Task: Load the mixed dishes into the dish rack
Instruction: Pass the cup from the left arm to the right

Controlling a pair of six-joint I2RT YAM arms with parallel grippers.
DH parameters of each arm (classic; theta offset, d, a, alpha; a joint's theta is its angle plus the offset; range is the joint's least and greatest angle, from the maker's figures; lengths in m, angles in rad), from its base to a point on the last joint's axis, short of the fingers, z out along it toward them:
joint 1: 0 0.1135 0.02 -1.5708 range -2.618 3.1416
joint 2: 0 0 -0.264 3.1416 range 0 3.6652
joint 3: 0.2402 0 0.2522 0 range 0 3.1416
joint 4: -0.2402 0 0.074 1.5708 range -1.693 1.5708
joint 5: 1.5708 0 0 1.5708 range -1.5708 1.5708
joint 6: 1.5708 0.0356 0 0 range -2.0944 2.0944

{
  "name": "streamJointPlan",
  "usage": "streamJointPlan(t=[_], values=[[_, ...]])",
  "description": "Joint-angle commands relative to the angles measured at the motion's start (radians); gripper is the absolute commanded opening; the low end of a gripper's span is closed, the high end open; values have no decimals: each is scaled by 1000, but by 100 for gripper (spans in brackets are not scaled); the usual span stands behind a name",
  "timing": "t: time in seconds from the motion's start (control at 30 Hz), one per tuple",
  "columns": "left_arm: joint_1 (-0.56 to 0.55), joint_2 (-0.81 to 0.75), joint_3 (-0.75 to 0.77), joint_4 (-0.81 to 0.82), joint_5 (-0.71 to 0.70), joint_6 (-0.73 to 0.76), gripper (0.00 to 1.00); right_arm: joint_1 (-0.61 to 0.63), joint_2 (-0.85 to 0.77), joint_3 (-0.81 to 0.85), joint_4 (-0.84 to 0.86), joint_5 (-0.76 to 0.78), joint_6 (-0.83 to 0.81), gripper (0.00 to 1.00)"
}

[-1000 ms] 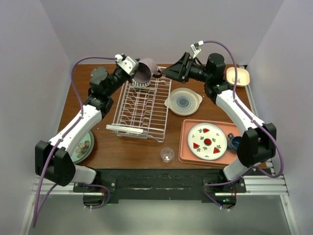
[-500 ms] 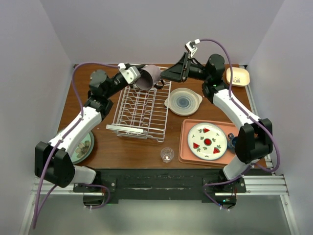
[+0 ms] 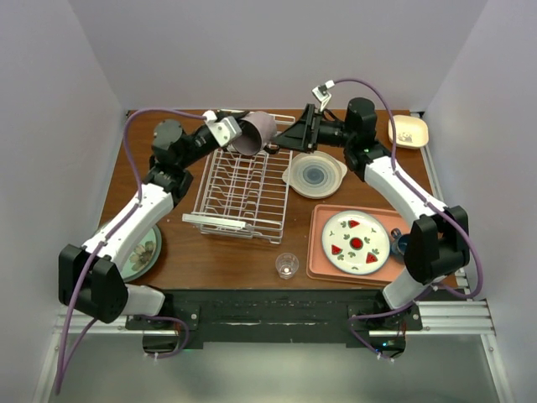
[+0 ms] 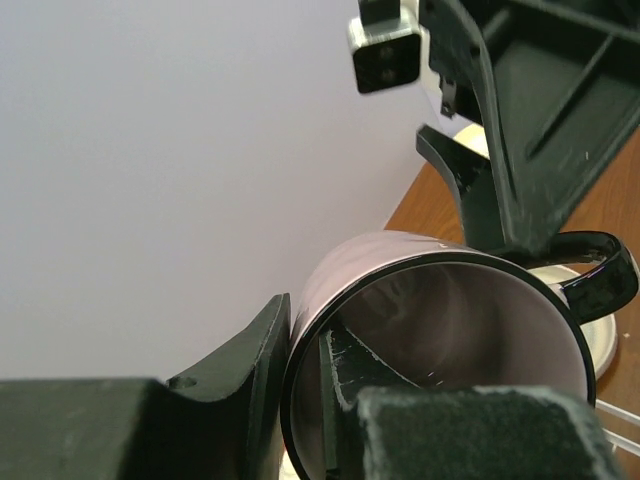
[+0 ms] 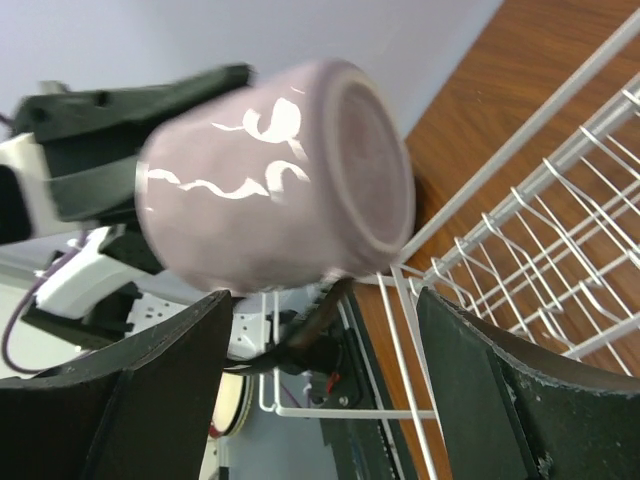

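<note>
- Brown table, what's around?
- Just right of dish rack sits cream plate, glass up front. Over rack's far end left end effector clamps purple cup; right end effector spread wide, just beside it
- Changes?
- Right one moved lower, closer to the cup's handle

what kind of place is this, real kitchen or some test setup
Probably a robot test cell, not a real kitchen: plain pale walls box in a small wooden table, left arm and right arm are bolted along its near edge, and a dish rack sits among loose plates.
</note>
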Motion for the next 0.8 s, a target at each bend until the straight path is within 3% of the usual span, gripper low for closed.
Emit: streamJointPlan(t=[0.0, 0.2, 0.3, 0.57, 0.77], values=[[-4, -64, 31, 169, -25, 26, 0, 7, -37, 6, -105, 31, -88, 79], [-4, -52, 25, 200, 7, 10, 0, 7, -7, -22, 97, -31, 54, 80], [-4, -52, 21, 220, 25, 0, 0, 8, 13, -57, 341, -81, 244, 80], [-4, -66, 16, 238, 123, -22, 0, 25, 57, -138, 761, -146, 534, 79], [-4, -78, 16, 258, 177, -42, 0, 39, 205, -114, 1342, -149, 985, 75]])
